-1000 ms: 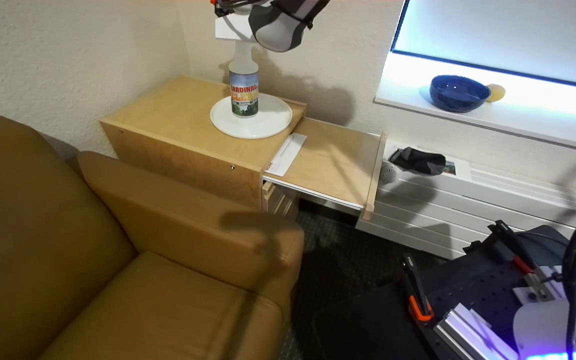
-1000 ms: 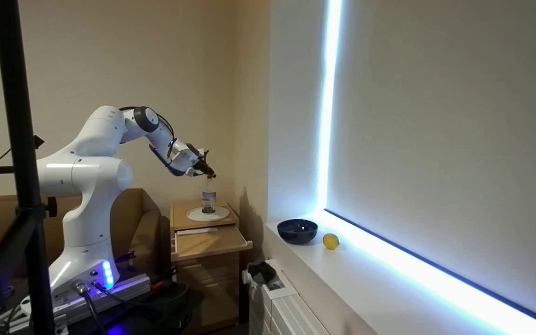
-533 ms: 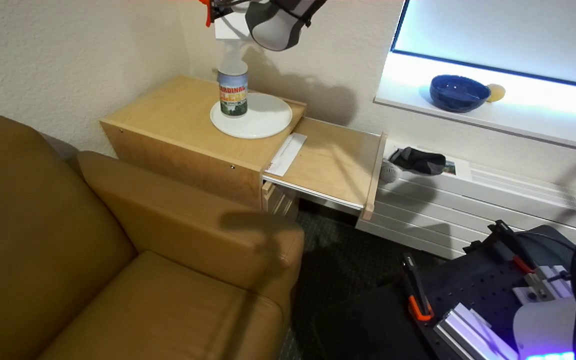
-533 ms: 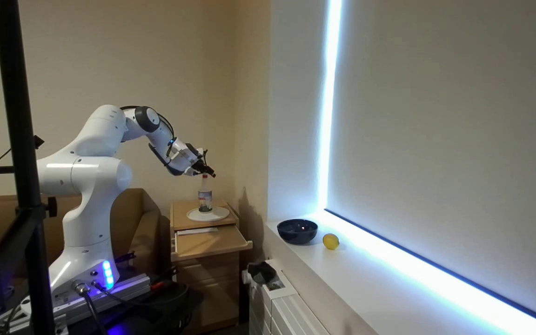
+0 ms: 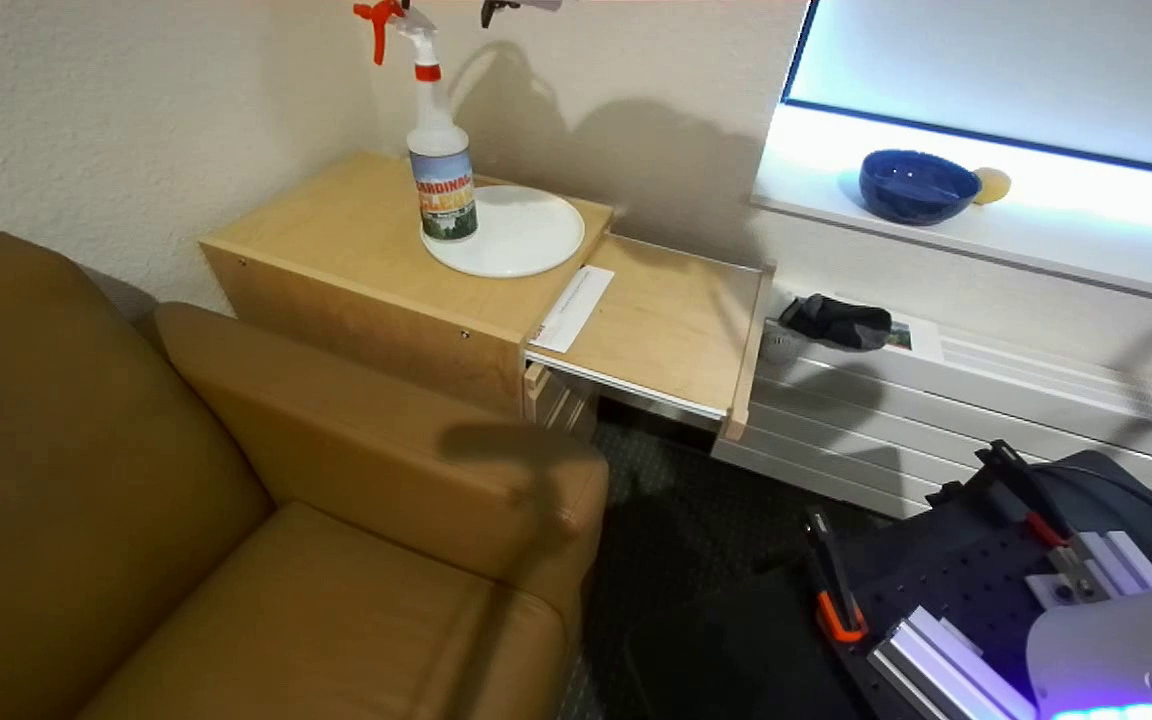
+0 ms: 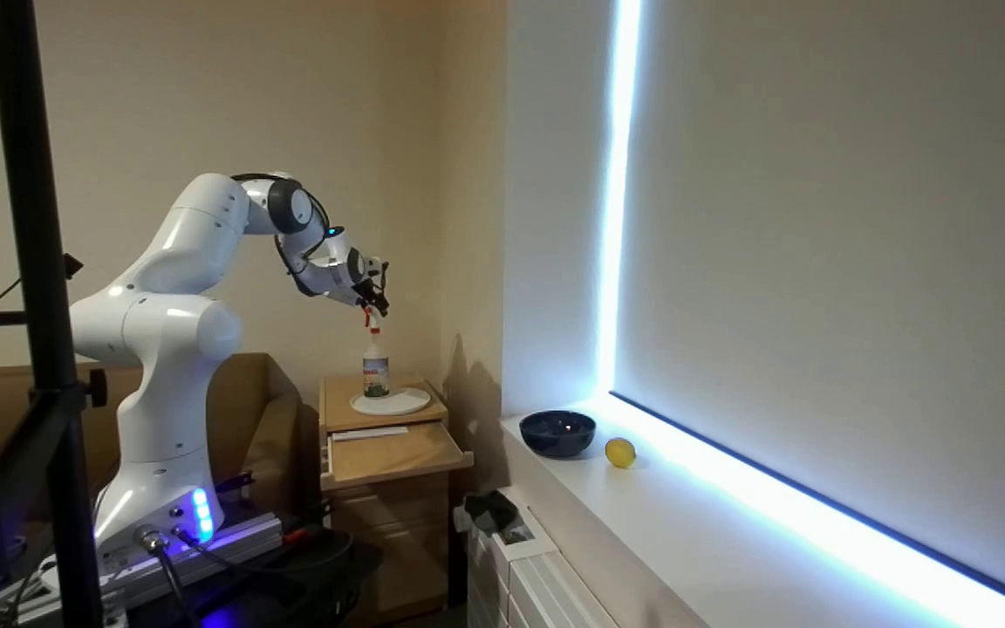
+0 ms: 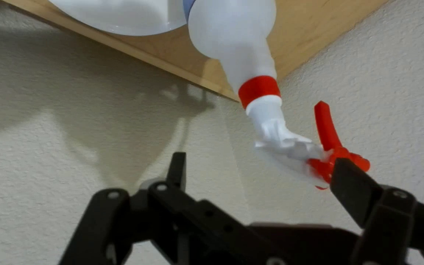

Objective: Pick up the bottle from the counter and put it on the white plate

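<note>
The bottle (image 5: pixel 444 190), clear with a blue label and a red-and-white trigger nozzle, stands near the rim of the white plate (image 5: pixel 531 240); it looks upright in an exterior view (image 6: pixel 376 371). Above it, my gripper (image 6: pixel 378 303) is close to the nozzle. In the wrist view the jaws of my gripper (image 7: pixel 259 160) are spread wide with no grip on anything. One of its fingers (image 7: pixel 355 191) overlaps the red nozzle tip; whether they touch I cannot tell. The bottle's base is out of the wrist view. The white counter (image 5: pixel 1056 240) lies under the window.
Plate and bottle are on a light wooden cabinet (image 5: pixel 336 230) with a pulled-out shelf (image 5: pixel 681 310) holding a paper strip (image 5: pixel 576 308). A dark blue bowl (image 6: pixel 557 433) and a yellow object (image 6: pixel 619 453) sit on the counter. A brown sofa (image 5: pixel 356 480) stands beside the cabinet.
The jaws have opened and let go of the bottle's top. My gripper has risen and drawn back. In both exterior views the bottle has shifted left on the plate.
</note>
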Robot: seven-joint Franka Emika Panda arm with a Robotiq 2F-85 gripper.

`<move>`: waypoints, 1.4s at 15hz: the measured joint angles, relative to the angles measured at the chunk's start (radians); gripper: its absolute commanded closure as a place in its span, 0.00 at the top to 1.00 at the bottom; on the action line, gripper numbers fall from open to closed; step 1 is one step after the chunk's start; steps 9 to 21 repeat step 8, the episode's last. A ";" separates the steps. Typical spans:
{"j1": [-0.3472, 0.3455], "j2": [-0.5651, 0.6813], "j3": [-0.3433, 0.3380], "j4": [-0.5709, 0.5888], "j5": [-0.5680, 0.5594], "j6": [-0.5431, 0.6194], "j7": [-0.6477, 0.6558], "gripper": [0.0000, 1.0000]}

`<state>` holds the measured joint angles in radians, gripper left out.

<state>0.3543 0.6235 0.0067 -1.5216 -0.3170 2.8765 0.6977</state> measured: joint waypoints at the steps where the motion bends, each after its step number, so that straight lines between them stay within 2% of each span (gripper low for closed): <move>1: -0.013 -0.017 0.016 -0.007 0.052 -0.033 -0.054 1.00; 5: -0.036 -0.073 0.042 -0.016 0.210 -0.198 -0.209 1.00; 8: -0.089 -0.148 0.110 -0.061 0.358 -0.283 -0.339 1.00; 21: -0.089 -0.148 0.110 -0.061 0.358 -0.283 -0.339 1.00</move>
